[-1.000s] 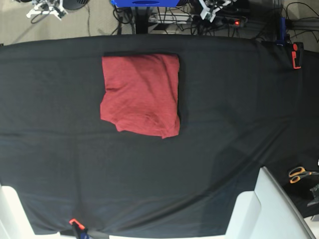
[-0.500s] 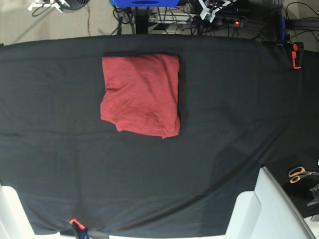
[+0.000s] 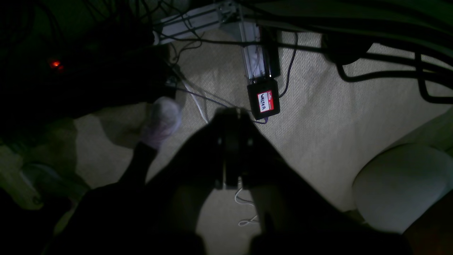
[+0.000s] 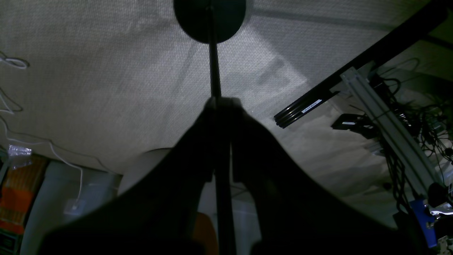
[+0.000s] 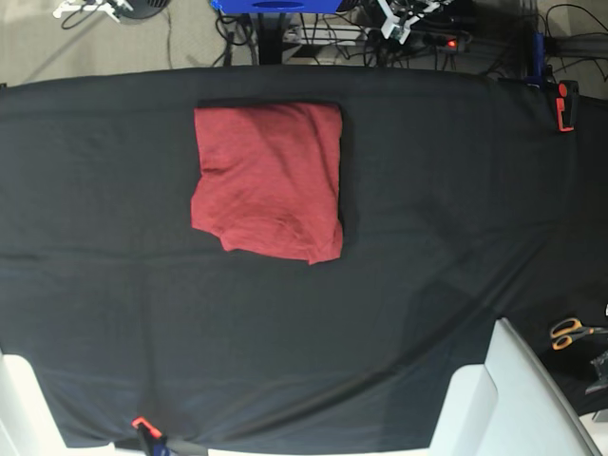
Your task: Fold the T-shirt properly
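The T-shirt (image 5: 269,180) lies folded into a rough red rectangle on the black tablecloth (image 5: 427,247), left of centre and toward the far edge. Its lower right corner sticks out a little and a crease runs down its left side. Neither gripper is near it. My left gripper (image 3: 231,112) is shut with nothing in it, hanging over the carpet beyond the table. Over the carpet too, my right gripper (image 4: 221,101) is shut and holds nothing. In the base view only white bits of the arms show past the far edge, at the top left (image 5: 90,8) and the top right (image 5: 404,17).
Orange-handled scissors (image 5: 570,332) lie at the right edge. An orange clamp (image 5: 566,104) grips the cloth at the far right, another (image 5: 142,424) at the near edge. White panels stand at the near corners. Cables and a power strip (image 5: 446,42) lie behind the table.
The white arm part at the top left has slid a little further up and out of the base view. The T-shirt has not moved.
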Robot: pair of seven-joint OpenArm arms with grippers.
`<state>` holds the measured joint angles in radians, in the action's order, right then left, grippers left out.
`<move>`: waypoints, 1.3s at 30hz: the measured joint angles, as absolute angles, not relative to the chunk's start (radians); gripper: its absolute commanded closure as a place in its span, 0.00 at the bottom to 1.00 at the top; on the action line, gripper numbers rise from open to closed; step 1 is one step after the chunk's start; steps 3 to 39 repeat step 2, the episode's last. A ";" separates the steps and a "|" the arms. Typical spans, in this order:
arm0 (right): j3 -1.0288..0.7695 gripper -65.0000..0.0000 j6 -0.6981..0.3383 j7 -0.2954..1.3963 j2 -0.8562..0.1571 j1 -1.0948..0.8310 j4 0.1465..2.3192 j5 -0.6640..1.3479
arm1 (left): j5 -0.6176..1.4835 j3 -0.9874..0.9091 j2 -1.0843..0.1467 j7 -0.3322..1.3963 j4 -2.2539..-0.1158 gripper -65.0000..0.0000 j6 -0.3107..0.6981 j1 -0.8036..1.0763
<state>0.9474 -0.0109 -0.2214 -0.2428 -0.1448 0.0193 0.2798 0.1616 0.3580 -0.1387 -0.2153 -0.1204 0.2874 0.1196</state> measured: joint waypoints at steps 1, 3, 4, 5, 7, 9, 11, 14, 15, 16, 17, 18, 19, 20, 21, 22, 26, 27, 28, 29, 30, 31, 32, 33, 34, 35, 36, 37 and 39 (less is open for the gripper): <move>0.947 0.99 -0.011 -0.221 -0.242 -0.146 0.019 0.280 | 0.161 0.358 -0.139 -0.214 -0.120 1.00 0.287 0.116; 0.947 0.99 -0.010 -0.217 -0.237 -0.148 0.019 0.280 | 0.162 0.358 -0.139 -0.214 -0.120 1.00 0.287 0.112; 0.947 0.99 -0.010 -0.217 -0.237 -0.148 0.019 0.280 | 0.162 0.358 -0.139 -0.214 -0.120 1.00 0.287 0.112; 0.947 0.99 -0.010 -0.217 -0.237 -0.148 0.019 0.280 | 0.162 0.358 -0.139 -0.214 -0.120 1.00 0.287 0.112; 0.947 0.99 -0.010 -0.217 -0.237 -0.148 0.019 0.280 | 0.162 0.358 -0.139 -0.214 -0.120 1.00 0.287 0.112; 0.947 0.99 -0.010 -0.217 -0.237 -0.148 0.019 0.280 | 0.162 0.358 -0.139 -0.214 -0.120 1.00 0.287 0.112; 0.947 0.99 -0.010 -0.217 -0.237 -0.148 0.019 0.280 | 0.162 0.358 -0.139 -0.214 -0.120 1.00 0.287 0.112; 0.947 0.99 -0.010 -0.217 -0.237 -0.148 0.019 0.280 | 0.162 0.358 -0.139 -0.214 -0.120 1.00 0.287 0.112; 0.947 0.99 -0.010 -0.217 -0.237 -0.148 0.019 0.280 | 0.162 0.358 -0.139 -0.214 -0.120 1.00 0.287 0.112; 0.947 0.99 -0.010 -0.217 -0.237 -0.148 0.019 0.280 | 0.162 0.358 -0.139 -0.214 -0.120 1.00 0.287 0.112; 0.947 0.99 -0.010 -0.217 -0.237 -0.148 0.019 0.280 | 0.162 0.358 -0.139 -0.214 -0.120 1.00 0.287 0.112; 0.947 0.99 -0.010 -0.217 -0.237 -0.148 0.019 0.280 | 0.162 0.358 -0.139 -0.214 -0.120 1.00 0.287 0.112; 0.947 0.99 -0.010 -0.217 -0.237 -0.148 0.019 0.280 | 0.162 0.358 -0.139 -0.214 -0.120 1.00 0.287 0.112; 0.947 0.99 -0.010 -0.217 -0.237 -0.148 0.019 0.280 | 0.162 0.358 -0.139 -0.214 -0.120 1.00 0.287 0.112; 0.947 0.99 -0.010 -0.217 -0.237 -0.148 0.019 0.280 | 0.162 0.358 -0.139 -0.214 -0.120 1.00 0.287 0.112; 0.947 0.99 -0.010 -0.217 -0.237 -0.148 0.019 0.280 | 0.162 0.358 -0.139 -0.214 -0.120 1.00 0.287 0.112; 0.947 0.99 -0.010 -0.217 -0.237 -0.148 0.019 0.280 | 0.162 0.358 -0.139 -0.214 -0.120 1.00 0.287 0.112; 0.947 0.99 -0.010 -0.217 -0.237 -0.148 0.019 0.280 | 0.162 0.358 -0.139 -0.214 -0.120 1.00 0.287 0.112; 0.947 0.99 -0.010 -0.217 -0.237 -0.148 0.019 0.280 | 0.162 0.358 -0.139 -0.214 -0.120 1.00 0.287 0.112; 0.947 0.99 -0.010 -0.217 -0.237 -0.148 0.019 0.280 | 0.162 0.358 -0.139 -0.214 -0.120 1.00 0.287 0.112; 0.947 0.99 -0.010 -0.217 -0.237 -0.148 0.019 0.280 | 0.162 0.358 -0.139 -0.214 -0.120 1.00 0.287 0.112; 0.947 0.99 -0.010 -0.217 -0.237 -0.148 0.019 0.280 | 0.162 0.358 -0.139 -0.214 -0.120 1.00 0.287 0.112; 0.947 0.99 -0.010 -0.217 -0.237 -0.148 0.019 0.280 | 0.162 0.358 -0.139 -0.214 -0.120 1.00 0.287 0.112; 0.947 0.99 -0.010 -0.217 -0.237 -0.148 0.019 0.280 | 0.162 0.358 -0.139 -0.214 -0.120 1.00 0.287 0.112; 0.947 0.99 -0.010 -0.217 -0.237 -0.148 0.019 0.280 | 0.162 0.358 -0.139 -0.214 -0.120 1.00 0.287 0.112; 0.947 0.99 -0.010 -0.217 -0.237 -0.148 0.019 0.280 | 0.162 0.358 -0.139 -0.214 -0.120 1.00 0.287 0.112; 0.947 0.99 -0.010 -0.217 -0.237 -0.148 0.019 0.280 | 0.162 0.358 -0.139 -0.214 -0.120 1.00 0.287 0.112; 0.947 0.99 -0.010 -0.217 -0.237 -0.148 0.019 0.280 | 0.162 0.358 -0.139 -0.214 -0.120 1.00 0.287 0.112; 0.947 0.99 -0.010 -0.217 -0.237 -0.148 0.019 0.280 | 0.162 0.358 -0.139 -0.214 -0.120 1.00 0.287 0.112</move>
